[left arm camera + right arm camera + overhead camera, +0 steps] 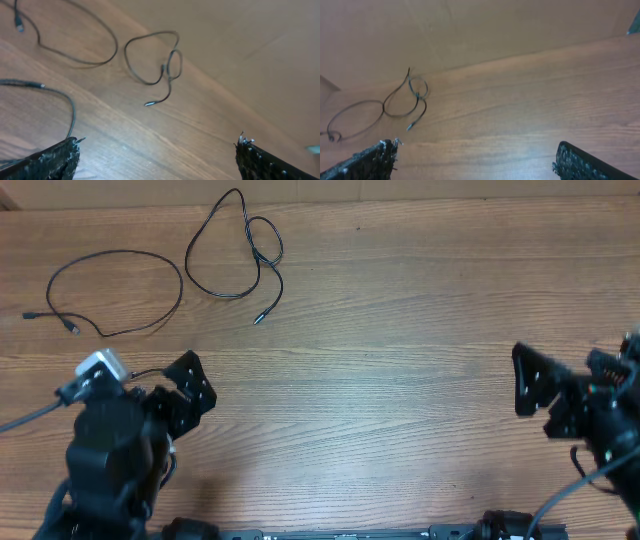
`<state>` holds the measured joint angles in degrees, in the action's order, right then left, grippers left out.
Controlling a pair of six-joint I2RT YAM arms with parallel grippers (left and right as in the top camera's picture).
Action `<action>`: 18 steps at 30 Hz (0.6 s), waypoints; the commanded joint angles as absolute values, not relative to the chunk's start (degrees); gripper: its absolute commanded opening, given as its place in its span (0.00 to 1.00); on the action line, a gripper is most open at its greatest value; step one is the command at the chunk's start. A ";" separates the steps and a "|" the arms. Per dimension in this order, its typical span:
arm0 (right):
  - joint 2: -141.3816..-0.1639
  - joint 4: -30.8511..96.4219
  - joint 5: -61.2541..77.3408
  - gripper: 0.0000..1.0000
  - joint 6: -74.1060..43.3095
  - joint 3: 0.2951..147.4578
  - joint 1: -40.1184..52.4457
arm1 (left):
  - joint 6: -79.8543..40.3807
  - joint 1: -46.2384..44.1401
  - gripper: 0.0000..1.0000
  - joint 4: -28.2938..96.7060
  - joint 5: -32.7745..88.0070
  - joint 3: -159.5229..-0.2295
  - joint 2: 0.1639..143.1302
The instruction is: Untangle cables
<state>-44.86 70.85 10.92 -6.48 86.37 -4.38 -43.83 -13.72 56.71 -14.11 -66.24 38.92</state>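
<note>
Left gripper (159,141) and right gripper (476,146) both hang with jaws spread, holding nothing, high above my table (400,330) edge. Far left I see the wide cable (110,251) and the twisted cable (187,260), just beside each other.

Black two-finger left gripper (198,380): jaws spread wide, holding nothing. Black two-finger right gripper (521,380): jaws also wide apart, holding nothing, wrist behind.

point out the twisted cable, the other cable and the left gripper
twisted cable (151,103), left wrist view, its plug tip
other cable (181,286), overhead view, right side of its loop
left gripper (199,380), overhead view, midway between fingertips
</note>
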 commanded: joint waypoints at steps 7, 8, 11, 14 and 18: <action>-37.52 75.13 8.08 1.00 -4.71 87.39 0.54 | -51.09 -20.82 1.00 57.01 -21.06 -56.95 28.64; -36.07 75.64 7.49 1.00 -4.60 87.39 1.37 | -51.40 -20.82 1.00 56.97 -21.96 -55.44 28.01; -34.70 75.77 7.53 1.00 -4.60 87.39 2.22 | -51.51 -20.82 0.99 56.73 -24.64 -53.34 28.08; -34.83 73.52 7.57 1.00 -4.64 86.96 2.24 | -51.48 -20.82 1.00 56.45 -25.08 -52.12 28.12; -34.89 65.89 7.55 1.00 -4.62 84.71 2.24 | -51.44 -20.82 0.99 57.06 -25.71 -51.53 28.12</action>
<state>-34.44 69.38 8.43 -5.23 86.02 1.91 -50.68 -20.56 57.08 -23.09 -52.36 28.60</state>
